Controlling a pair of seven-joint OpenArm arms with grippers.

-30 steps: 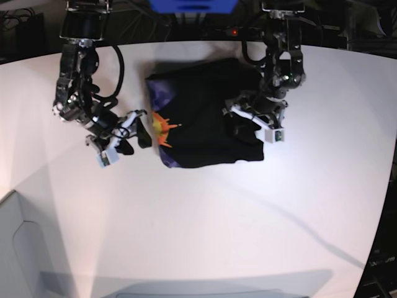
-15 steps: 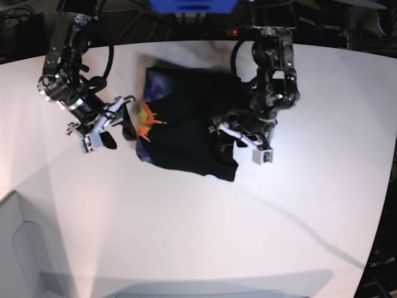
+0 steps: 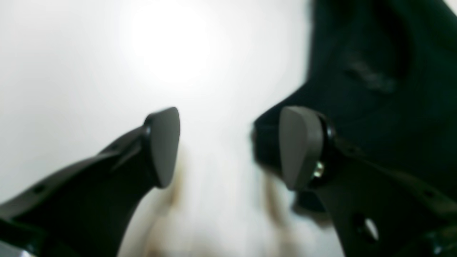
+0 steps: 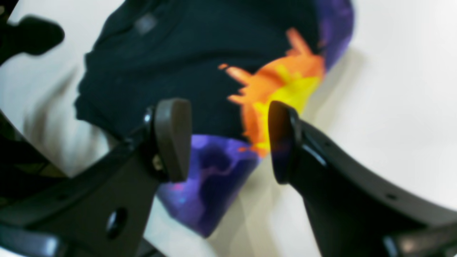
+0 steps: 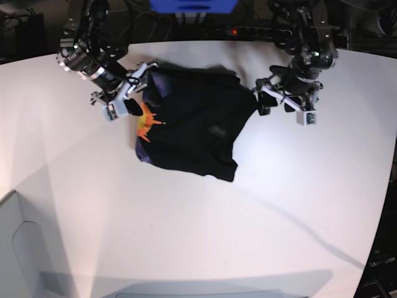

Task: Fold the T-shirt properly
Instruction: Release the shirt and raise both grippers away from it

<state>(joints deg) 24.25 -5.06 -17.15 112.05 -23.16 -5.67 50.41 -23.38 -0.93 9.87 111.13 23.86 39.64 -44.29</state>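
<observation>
The tabletop (image 5: pixel 205 242) is broad and pale, its widest open stretch running from the shirt to the near edge; more open room lies toward the right side edge, while the far edge is close behind both arms. On it, nearer the far edge than the near one and a little left of the middle, lies the T-shirt (image 5: pixel 192 124), a bunched black bundle with its orange-and-purple print along the left side and one corner jutting toward the near edge.

The step in hand looks like shaping the bundle partway through the folding: it is compact, but its outline is crooked. The right pincer (image 4: pixel 230 142) stands spread above the printed side; the left pincer (image 3: pixel 232 148) is spread too, by the shirt's right-hand corner, pinching nothing. Next, I judge, each should come down on a side, close on cloth and square the bundle, drawing it toward the near edge, where there is space to turn.
</observation>
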